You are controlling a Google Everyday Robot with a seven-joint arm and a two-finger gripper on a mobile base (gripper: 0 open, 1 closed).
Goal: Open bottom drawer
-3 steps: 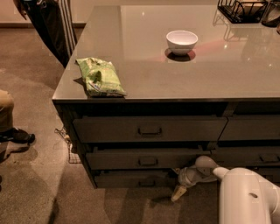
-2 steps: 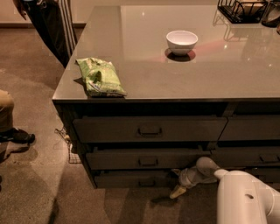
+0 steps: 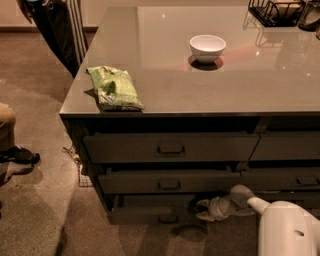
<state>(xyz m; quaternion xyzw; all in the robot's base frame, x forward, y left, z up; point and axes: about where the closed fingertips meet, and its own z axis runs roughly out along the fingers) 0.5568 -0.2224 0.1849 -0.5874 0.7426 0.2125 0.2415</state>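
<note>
The bottom drawer (image 3: 150, 214) is the slimmest front, lowest in the left stack of the counter. It has a small dark centre handle (image 3: 168, 219) and stands out a little from the cabinet, showing a strip of dark interior. My gripper (image 3: 202, 210) is low near the floor at the drawer's right end, right of the handle and pointing left. Its two pale fingers (image 3: 202, 203) are spread apart with nothing between them. My white arm (image 3: 280, 225) comes in from the lower right.
Two taller drawers (image 3: 170, 147) sit above, with a neighbouring stack (image 3: 290, 145) to the right. On the counter are a green snack bag (image 3: 114, 88), a white bowl (image 3: 207, 47) and a wire rack (image 3: 275, 11). A person's legs (image 3: 55, 25) and a shoe (image 3: 20, 156) are at the left.
The bottom drawer front has come slightly forward. My gripper has sunk a little beside the drawer's right end.
</note>
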